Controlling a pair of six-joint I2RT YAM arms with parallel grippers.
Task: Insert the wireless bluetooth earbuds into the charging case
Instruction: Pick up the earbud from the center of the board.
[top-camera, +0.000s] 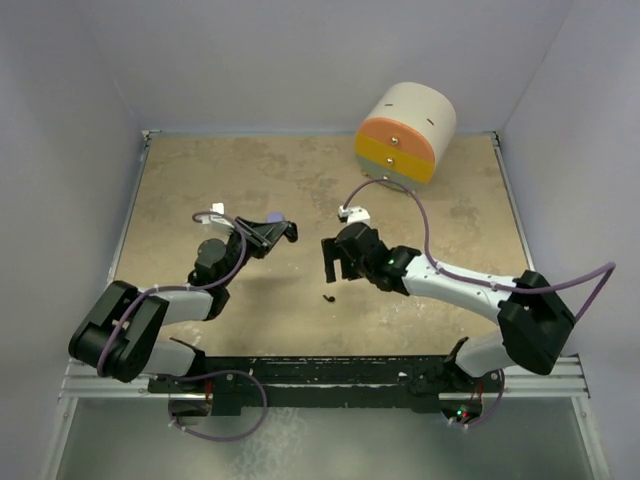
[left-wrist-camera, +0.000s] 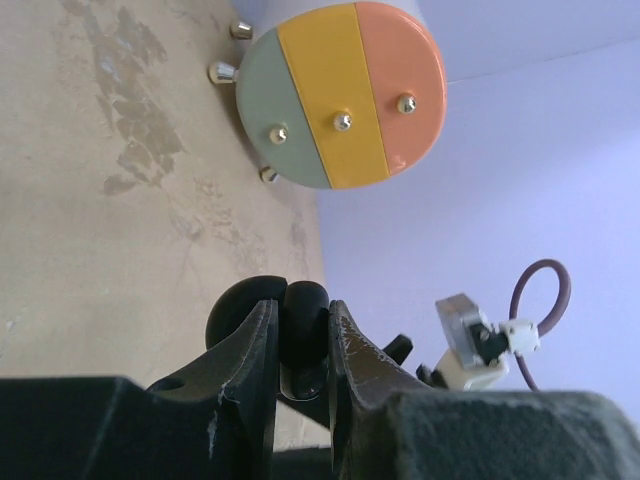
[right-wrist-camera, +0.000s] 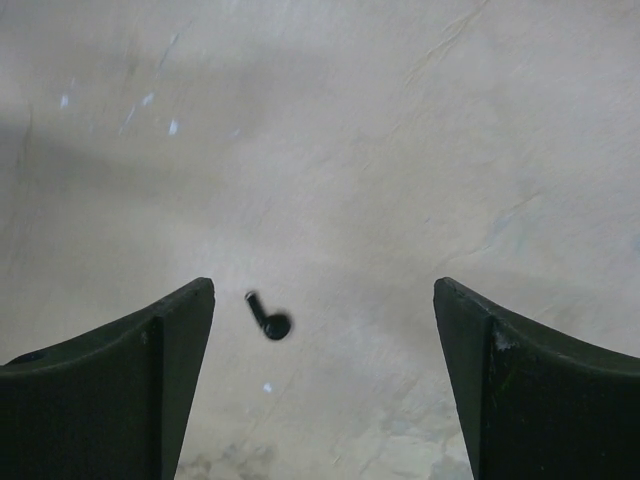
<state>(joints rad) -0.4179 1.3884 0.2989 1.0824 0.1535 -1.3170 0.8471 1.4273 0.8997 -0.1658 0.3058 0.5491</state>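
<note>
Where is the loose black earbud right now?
In the top view, the black earbud lies on the table near centre, just under the open right gripper.

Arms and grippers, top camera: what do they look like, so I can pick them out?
The left arm and right arm have bulky black joint housings joined by white links; a mauve cable loops along each. The left gripper and right gripper are black, with two wedge-shaped fingers. A small white module sits by each wrist.

Soft, even light leaves faint shadows on the table (top-camera: 300, 180). The drum (left-wrist-camera: 340, 90) shows slight glare; the right wrist view blurs.
</note>
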